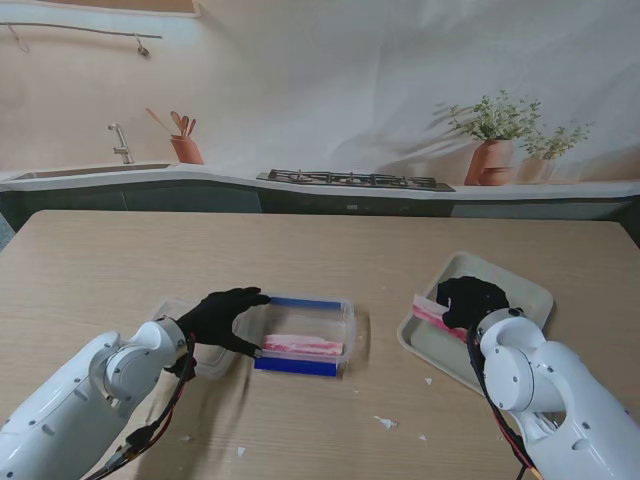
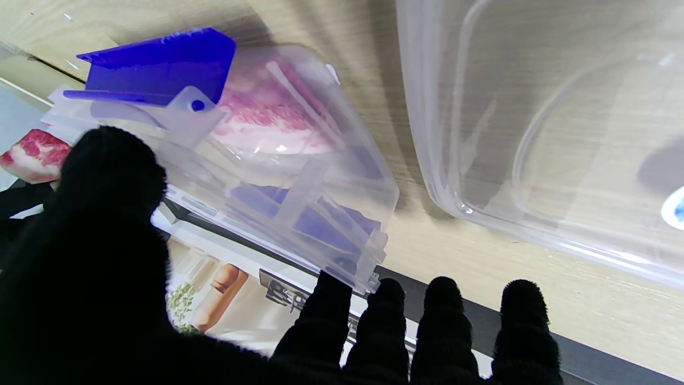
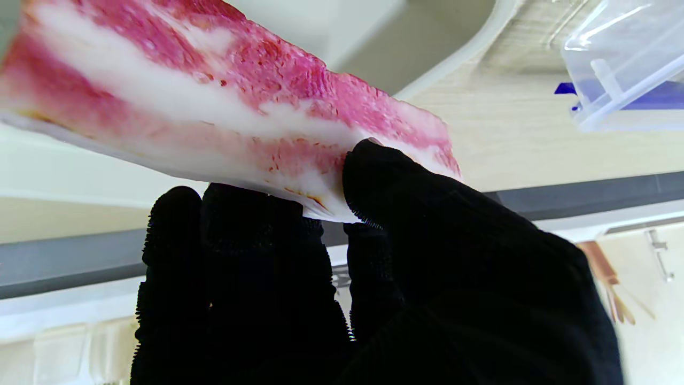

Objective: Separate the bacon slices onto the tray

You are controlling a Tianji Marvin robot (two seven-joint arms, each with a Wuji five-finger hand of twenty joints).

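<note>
Clear plastic forms the rectangular container with blue clips (image 1: 300, 335) at the middle of the wooden table (image 1: 300, 250), and pink-and-white bacon slices (image 1: 303, 346) lie inside it. The black-gloved left hand (image 1: 225, 318) is wide open at the container's left end, holding it steady. Just left of the container, a clear plastic lid (image 1: 195, 345) lies flat. Right of the container sits the pale rectangular tray (image 1: 520, 290); over its near-left rim the black-gloved right hand (image 1: 472, 300) pinches one streaky bacon slice (image 3: 224, 107) between thumb (image 3: 385, 171) and fingers (image 3: 251, 214), the slice sticking out toward the container.
</note>
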